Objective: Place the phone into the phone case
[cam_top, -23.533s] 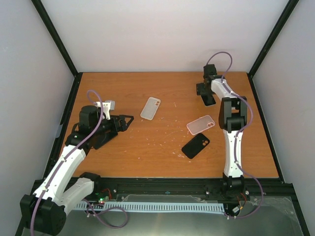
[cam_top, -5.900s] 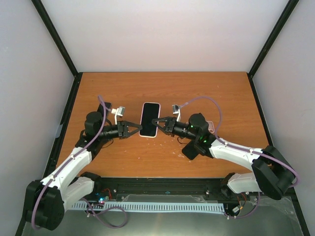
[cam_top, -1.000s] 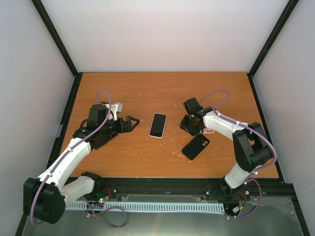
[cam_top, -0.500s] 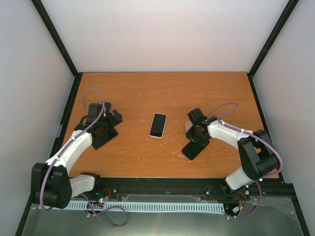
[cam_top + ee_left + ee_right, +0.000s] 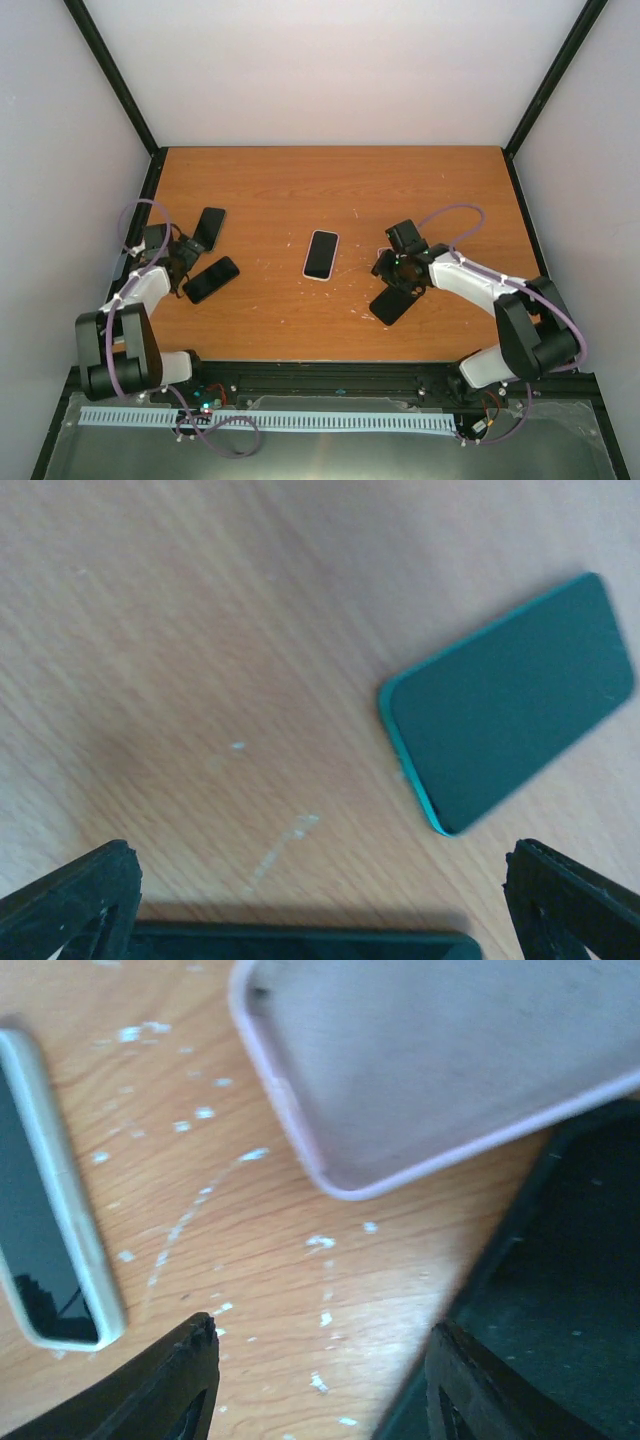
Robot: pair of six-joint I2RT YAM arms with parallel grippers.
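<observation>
A phone in a clear case (image 5: 321,254) lies screen up at the table's middle; its edge shows at the left of the right wrist view (image 5: 45,1230). My right gripper (image 5: 386,268) is open and empty, low over bare wood (image 5: 320,1380), with a pink case (image 5: 440,1060) lying open side up just ahead and a black case (image 5: 396,301) to its right (image 5: 560,1290). My left gripper (image 5: 177,256) is open and empty (image 5: 320,905) between two dark phones, one ahead (image 5: 209,228) (image 5: 510,695) and one at the gripper's near side (image 5: 211,279) (image 5: 300,945).
The black frame rail (image 5: 150,190) runs close along the left arm. The wood around the cased phone is speckled with white marks (image 5: 200,1200).
My left arm has swung back towards the left edge, and two dark phones now lie uncovered beside its gripper. My right gripper has come from the far right of the table to over the pink and black cases.
</observation>
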